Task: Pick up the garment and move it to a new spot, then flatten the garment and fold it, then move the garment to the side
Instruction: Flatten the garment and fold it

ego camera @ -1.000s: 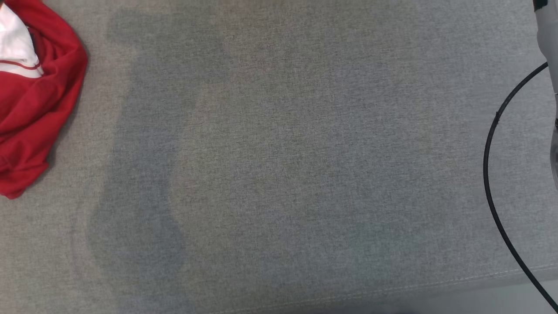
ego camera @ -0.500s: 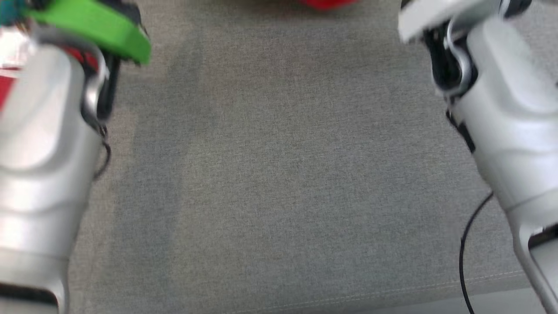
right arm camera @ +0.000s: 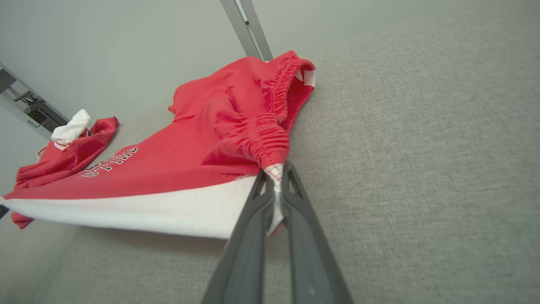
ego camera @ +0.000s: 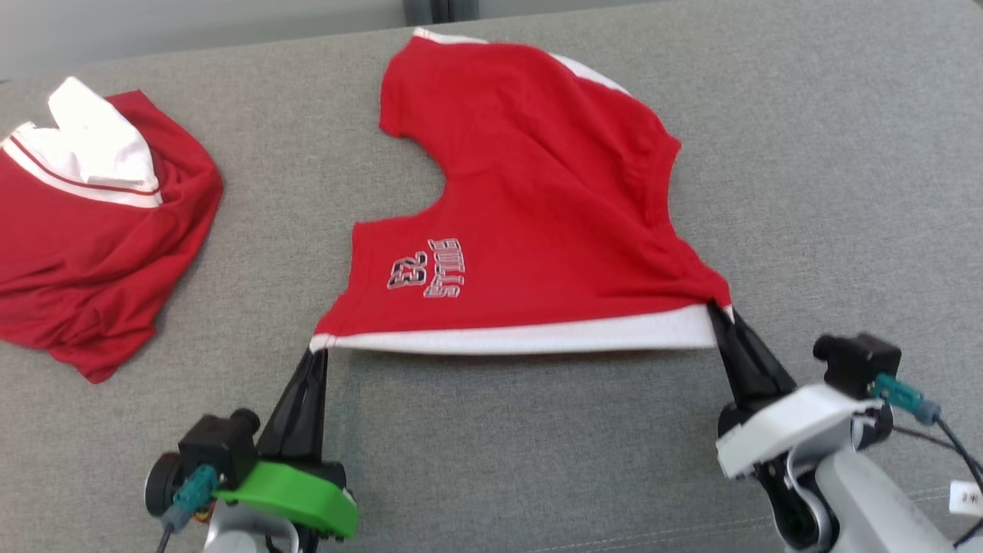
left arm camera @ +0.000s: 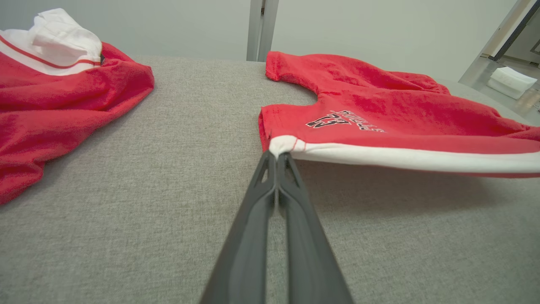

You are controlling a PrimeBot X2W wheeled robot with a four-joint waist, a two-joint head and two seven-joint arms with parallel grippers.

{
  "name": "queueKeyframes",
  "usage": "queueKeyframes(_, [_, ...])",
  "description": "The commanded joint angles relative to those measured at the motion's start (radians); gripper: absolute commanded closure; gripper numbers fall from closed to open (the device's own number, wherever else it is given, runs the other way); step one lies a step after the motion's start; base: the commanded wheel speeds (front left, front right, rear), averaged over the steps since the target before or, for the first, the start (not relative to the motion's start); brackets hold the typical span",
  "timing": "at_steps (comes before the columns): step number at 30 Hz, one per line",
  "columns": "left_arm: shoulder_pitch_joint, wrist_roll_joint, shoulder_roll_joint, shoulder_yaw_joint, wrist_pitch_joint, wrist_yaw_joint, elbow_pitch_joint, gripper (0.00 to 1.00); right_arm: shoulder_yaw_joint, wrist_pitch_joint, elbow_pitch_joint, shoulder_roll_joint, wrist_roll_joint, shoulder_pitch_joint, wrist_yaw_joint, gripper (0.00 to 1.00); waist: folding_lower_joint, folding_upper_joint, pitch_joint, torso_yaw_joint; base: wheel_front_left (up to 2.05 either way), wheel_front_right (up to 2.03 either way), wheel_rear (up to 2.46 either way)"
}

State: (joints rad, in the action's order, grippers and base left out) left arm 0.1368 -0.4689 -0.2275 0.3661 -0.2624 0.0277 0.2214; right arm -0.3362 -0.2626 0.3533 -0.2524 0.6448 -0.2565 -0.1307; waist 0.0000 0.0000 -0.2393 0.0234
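Note:
The garment [ego camera: 537, 192] is a pair of red shorts with a white band along one edge and a number print. It lies on the grey fabric surface [ego camera: 537, 445], and the near banded edge is stretched taut and lifted slightly. My left gripper [ego camera: 319, 352] is shut on the band's left corner, seen close in the left wrist view [left arm camera: 278, 154]. My right gripper [ego camera: 718, 311] is shut on the right corner by the gathered waistband, seen in the right wrist view [right arm camera: 274, 171]. The far part of the garment [right arm camera: 202, 160] rests on the surface.
A second red and white garment [ego camera: 92, 230] lies crumpled at the far left, also visible in the left wrist view [left arm camera: 63, 93]. The surface's far edge meets a pale wall [left arm camera: 168, 25]. A seam runs along the near edge [ego camera: 906, 491].
The head camera has swung, so the whole picture has shifted. Both arms filled the sides half a second ago; now both grippers show holding the stretched garment.

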Motion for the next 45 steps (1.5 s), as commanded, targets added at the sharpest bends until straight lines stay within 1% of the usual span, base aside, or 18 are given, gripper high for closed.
queueKeyframes(1, [-0.044, 0.018, 0.0, -0.015, -0.003, 0.009, -0.007, 1.0, 0.012, -0.003, -0.025, -0.004, -0.026, 0.051, 0.0, 1.0, 0.0, 0.0, 0.053, -0.012, 0.0, 0.0, 0.0])
queueKeyframes(6, [-0.159, 0.051, 0.007, -0.021, -0.003, 0.006, -0.023, 1.0, 0.058, 0.016, -0.12, 0.026, -0.065, 0.232, 0.0, 1.0, 0.0, 0.0, 0.086, -0.026, 0.0, 0.0, 0.0])
queueKeyframes(9, [-0.201, 0.066, 0.009, -0.02, -0.003, -0.007, -0.026, 1.0, 0.097, 0.047, -0.177, 0.052, -0.082, 0.319, 0.0, 1.0, 0.0, 0.0, 0.092, -0.032, 0.0, 0.0, 0.0])
queueKeyframes(12, [-0.213, 0.083, 0.004, -0.028, -0.003, -0.014, -0.017, 1.0, 0.128, 0.069, -0.214, 0.072, -0.107, 0.363, 0.0, 1.0, 0.0, 0.0, 0.095, -0.033, 0.0, 0.0, 0.0])
queueKeyframes(15, [-0.195, 0.094, 0.002, -0.039, -0.003, -0.019, -0.023, 1.0, 0.146, 0.082, -0.242, 0.098, -0.128, 0.361, 0.0, 1.0, 0.0, 0.0, 0.096, -0.029, 0.0, 0.0, 0.0])
queueKeyframes(18, [-0.146, 0.122, -0.011, -0.035, -0.003, -0.031, -0.029, 1.0, 0.154, 0.095, -0.27, 0.108, -0.152, 0.322, 0.0, 1.0, 0.0, 0.0, 0.09, -0.021, 0.0, 0.0, 0.0])
queueKeyframes(21, [-0.07, 0.151, -0.04, -0.026, 0.001, -0.049, -0.028, 1.0, 0.169, 0.11, -0.278, 0.119, -0.159, 0.282, 0.0, 1.0, 0.0, 0.0, 0.078, -0.011, 0.0, 0.0, 0.0])
queueKeyframes(24, [0.052, 0.186, -0.074, -0.02, 0.025, -0.076, -0.023, 1.0, 0.179, 0.125, -0.271, 0.123, -0.151, 0.21, 0.0, 1.0, 0.0, 0.0, 0.053, 0.007, 0.0, 0.0, 0.0])
queueKeyframes(28, [0.227, 0.21, -0.102, -0.006, 0.069, -0.108, -0.002, 1.0, 0.171, 0.134, -0.247, 0.134, -0.15, 0.101, 0.0, 1.0, 0.0, 0.0, -0.001, 0.043, 0.0, 0.0, 0.0])
queueKeyframes(32, [0.43, 0.215, -0.119, 0.023, 0.121, -0.139, 0.074, 1.0, 0.18, 0.135, -0.186, 0.157, -0.156, -0.029, 0.0, 1.0, 0.0, 0.0, -0.074, 0.088, 0.0, 0.0, 0.0])
queueKeyframes(36, [0.599, 0.208, -0.154, 0.055, 0.165, -0.154, 0.193, 1.0, 0.172, 0.129, -0.103, 0.181, -0.163, -0.155, 0.0, 1.0, 0.0, 0.0, -0.14, 0.146, 0.0, 0.0, 0.0])
queueKeyframes(38, [0.68, 0.216, -0.184, 0.086, 0.176, -0.155, 0.251, 1.0, 0.165, 0.121, -0.054, 0.19, -0.16, -0.217, 0.0, 1.0, 0.0, 0.0, -0.169, 0.178, 0.0, 0.0, 0.0])
queueKeyframes(40, [0.74, 0.187, -0.201, 0.133, 0.187, -0.156, 0.305, 1.0, 0.164, 0.112, 0.006, 0.195, -0.155, -0.272, 0.001, 1.0, 0.0, 0.0, -0.193, 0.204, 0.0, 0.0, 0.0])
queueKeyframes(42, [0.796, 0.17, -0.231, 0.193, 0.196, -0.156, 0.356, 1.0, 0.16, 0.095, 0.056, 0.199, -0.135, -0.325, 0.001, 1.0, 0.0, 0.0, -0.213, 0.224, 0.0, 0.0, 0.0])
queueKeyframes(45, [0.872, 0.122, -0.258, 0.274, 0.189, -0.156, 0.421, 1.0, 0.119, 0.063, 0.124, 0.201, -0.081, -0.386, 0.001, 1.0, 0.0, 0.0, -0.234, 0.244, 0.0, 0.0, 0.0])
